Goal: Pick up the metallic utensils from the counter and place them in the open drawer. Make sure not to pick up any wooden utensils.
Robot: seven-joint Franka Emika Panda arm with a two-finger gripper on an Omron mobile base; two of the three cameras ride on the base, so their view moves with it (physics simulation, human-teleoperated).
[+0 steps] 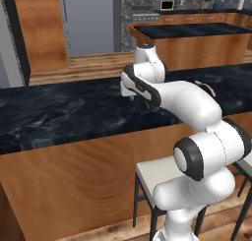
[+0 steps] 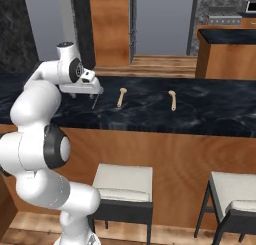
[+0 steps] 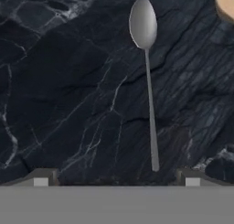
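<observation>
A long counter (image 2: 150,111) of black marble with faint white veins runs across the room on a warm brown wood base. Behind it lie a wood floor, tall wooden panels and a second dark-topped island (image 1: 197,31). Two grey-seated stools (image 2: 122,184) stand on the near side, against the base.

The claw (image 3: 116,175) hangs over the counter with its fingers spread wide, holding nothing. A slim grey metal spoon (image 3: 147,77) lies flat on the marble just beneath it, handle end between the fingertips, bowl pointing away. Two tan wooden utensils (image 2: 121,97) lie further right on the counter, apart from each other.
</observation>
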